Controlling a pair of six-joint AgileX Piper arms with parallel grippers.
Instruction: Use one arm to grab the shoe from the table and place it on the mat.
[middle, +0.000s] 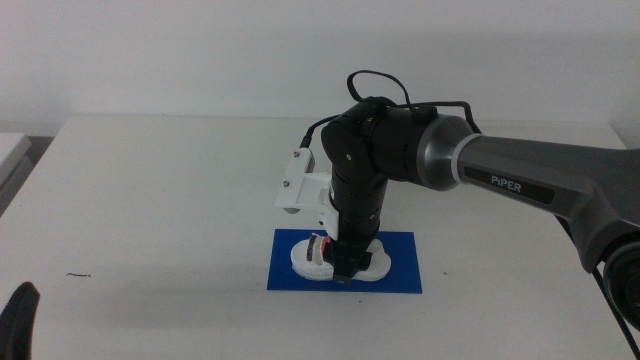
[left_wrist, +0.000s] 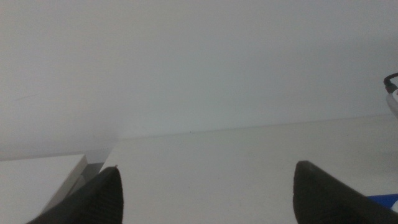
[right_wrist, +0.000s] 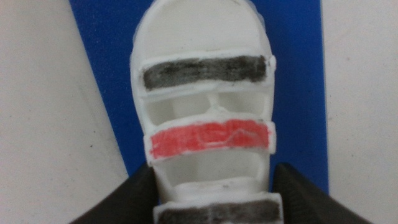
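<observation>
The white shoe (middle: 308, 258) with dark grey and red straps lies on the blue mat (middle: 400, 272) near the front middle of the white table (middle: 150, 200). My right arm (middle: 520, 180) reaches in from the right and points straight down. Its gripper (middle: 345, 270) is down on the shoe. In the right wrist view the shoe (right_wrist: 208, 134) lies on the mat (right_wrist: 106, 50), and the gripper (right_wrist: 214, 199) has one jaw against each side of the shoe's sole. My left gripper (middle: 20, 315) waits at the bottom left corner, open and empty (left_wrist: 205, 193).
A white camera mount (middle: 300, 185) sticks out from the right wrist above the mat. A separate white surface (middle: 10, 150) stands past the table's left edge. A tiny dark speck (middle: 80, 275) lies on the table front left.
</observation>
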